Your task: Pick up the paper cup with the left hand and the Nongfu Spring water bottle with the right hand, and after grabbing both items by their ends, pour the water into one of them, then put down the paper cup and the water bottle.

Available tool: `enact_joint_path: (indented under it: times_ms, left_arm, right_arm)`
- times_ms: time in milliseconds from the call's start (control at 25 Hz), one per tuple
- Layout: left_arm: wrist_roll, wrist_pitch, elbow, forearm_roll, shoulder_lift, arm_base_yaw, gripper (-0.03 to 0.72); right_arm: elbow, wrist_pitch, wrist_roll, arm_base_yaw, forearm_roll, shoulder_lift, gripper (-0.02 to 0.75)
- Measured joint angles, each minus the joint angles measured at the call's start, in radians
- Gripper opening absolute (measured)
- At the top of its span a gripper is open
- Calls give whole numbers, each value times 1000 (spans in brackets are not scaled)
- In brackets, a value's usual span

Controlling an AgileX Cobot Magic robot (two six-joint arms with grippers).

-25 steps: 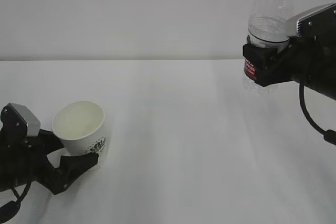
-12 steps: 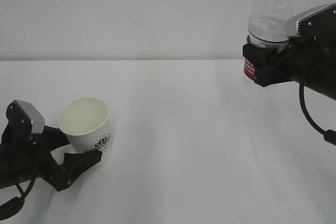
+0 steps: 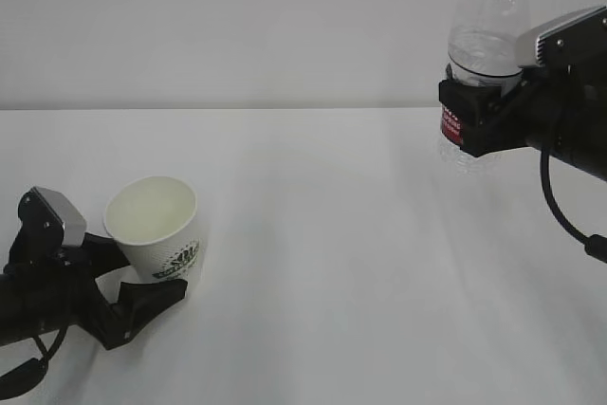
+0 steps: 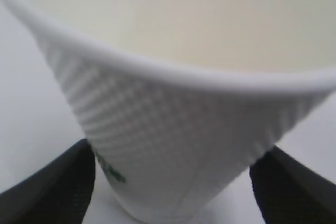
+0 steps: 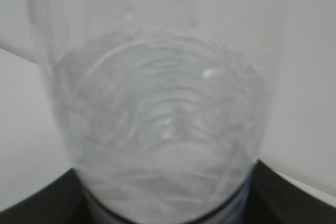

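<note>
**Cup Down, Bottle Up**

Paper cup (image 3: 154,232) standing near left on the white table (image 3: 341,263), mouth up. Left hand (image 3: 121,293) low beside it, jaws wide apart around the cup's bottom; touching or not, cannot tell. Nongfu Spring water bottle (image 3: 482,54) far right, upright, up off the table. Right hand (image 3: 471,113) clamped on its lower part. Probably next: closing the left hand on the cup, then lifting it.

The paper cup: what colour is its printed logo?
Dark green on the white paper cup; it shows best in the exterior view, low on the cup's side.
</note>
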Motion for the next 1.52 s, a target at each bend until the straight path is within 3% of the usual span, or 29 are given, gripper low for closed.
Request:
enact_joint_path:
  times_ms: [560, 760, 920, 1360, 1520]
  left_arm:
    - [-12, 0, -32, 8, 2, -3, 691]
    - [-12, 0, -56, 2, 2, -68, 691]
    - [-12, 0, -66, -81, 4, -120, 691]
    - [-12, 0, -66, -112, 5, -124, 679]
    - [-12, 0, -66, -112, 5, -124, 633]
  right_arm:
    - [0, 0, 0, 0, 0, 0, 427]
    - [0, 0, 0, 0, 0, 0, 427]
    - [0, -2, 0, 0, 0, 0, 427]
    - [0, -18, 0, 0, 0, 0, 427]
    - [0, -22, 0, 0, 0, 0, 427]
